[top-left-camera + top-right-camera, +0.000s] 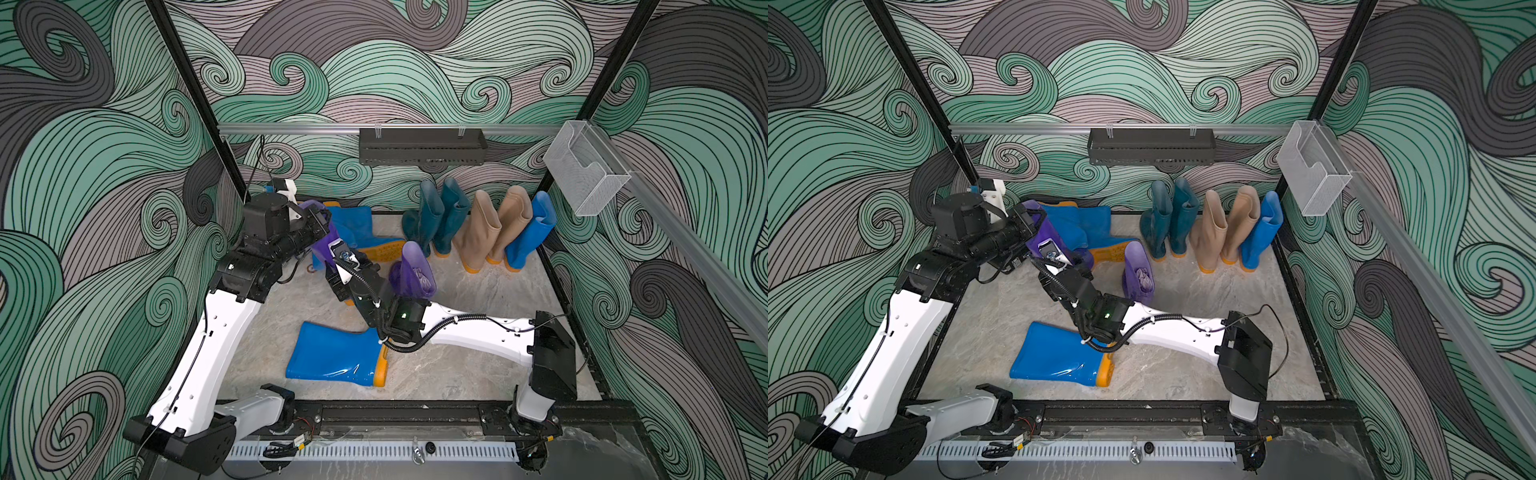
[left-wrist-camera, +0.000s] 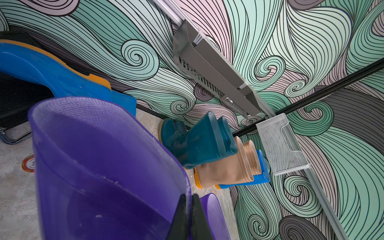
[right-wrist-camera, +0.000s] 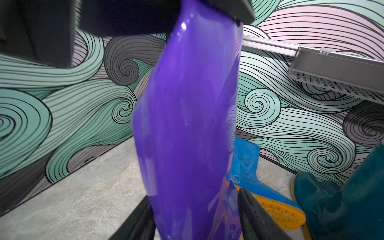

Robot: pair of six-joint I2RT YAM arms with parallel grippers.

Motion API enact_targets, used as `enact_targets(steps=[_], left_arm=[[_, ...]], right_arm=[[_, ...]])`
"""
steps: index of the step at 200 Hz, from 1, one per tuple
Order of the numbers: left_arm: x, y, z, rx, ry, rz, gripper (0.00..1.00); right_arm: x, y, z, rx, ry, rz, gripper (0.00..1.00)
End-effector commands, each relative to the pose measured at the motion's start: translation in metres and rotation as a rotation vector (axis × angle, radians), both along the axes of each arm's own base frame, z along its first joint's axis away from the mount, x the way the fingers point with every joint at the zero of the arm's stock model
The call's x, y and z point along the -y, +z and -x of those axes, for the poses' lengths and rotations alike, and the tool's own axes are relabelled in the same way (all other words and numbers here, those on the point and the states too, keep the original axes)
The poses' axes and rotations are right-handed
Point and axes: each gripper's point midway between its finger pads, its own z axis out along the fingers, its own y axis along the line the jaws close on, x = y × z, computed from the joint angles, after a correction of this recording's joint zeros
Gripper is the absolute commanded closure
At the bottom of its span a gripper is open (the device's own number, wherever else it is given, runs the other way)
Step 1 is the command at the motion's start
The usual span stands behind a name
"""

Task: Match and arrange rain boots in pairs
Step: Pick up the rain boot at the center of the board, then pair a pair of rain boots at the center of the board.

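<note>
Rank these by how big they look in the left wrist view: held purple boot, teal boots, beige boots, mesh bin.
1. purple boot, but it sits right at the camera.
2. teal boots.
3. beige boots and mesh bin: alike, boots partly hidden.

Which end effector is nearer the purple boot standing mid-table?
Right. The right end effector straddles the shaft of the held purple boot, beside the standing purple boot; the left end effector pinches the held boot's rim, farther away.
</note>
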Motion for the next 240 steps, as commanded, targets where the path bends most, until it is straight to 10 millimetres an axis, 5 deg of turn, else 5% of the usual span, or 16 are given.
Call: enact_targets(steps=[1, 29, 51, 110, 165, 200, 240], left_arm=[[0.002, 0.071, 0.007, 0.208, -0.013, 0.08, 1.0], [0.005, 0.07, 0.005, 0.212, -0.035, 0.043, 1.0], [0.006, 0.067, 0.005, 0.22, -0.061, -0.065, 0.81], [-0.027, 0.083, 0.02, 0.265, 0.018, -0.234, 0.24], [-0.05, 0.057, 0.023, 0.195, 0.08, -0.288, 0.18], [-0.044, 0.031, 0.02, 0.166, 0.056, -0.254, 0.17], [-0.032, 0.01, 0.016, 0.13, -0.01, -0.233, 0.17]], right_arm=[[0.0, 0.011, -0.002, 0.022, 0.003, -0.042, 0.59], [0.002, 0.024, 0.003, 0.021, 0.039, -0.077, 0.85], [-0.001, 0.038, 0.008, -0.001, 0.104, -0.134, 1.0], [0.011, 0.079, 0.013, -0.011, 0.189, -0.242, 1.0], [0.044, 0.144, 0.011, 0.135, 0.194, -0.285, 1.0], [0.075, 0.193, -0.011, 0.229, 0.178, -0.371, 1.0], [0.112, 0.244, -0.014, 0.381, 0.181, -0.428, 1.0]])
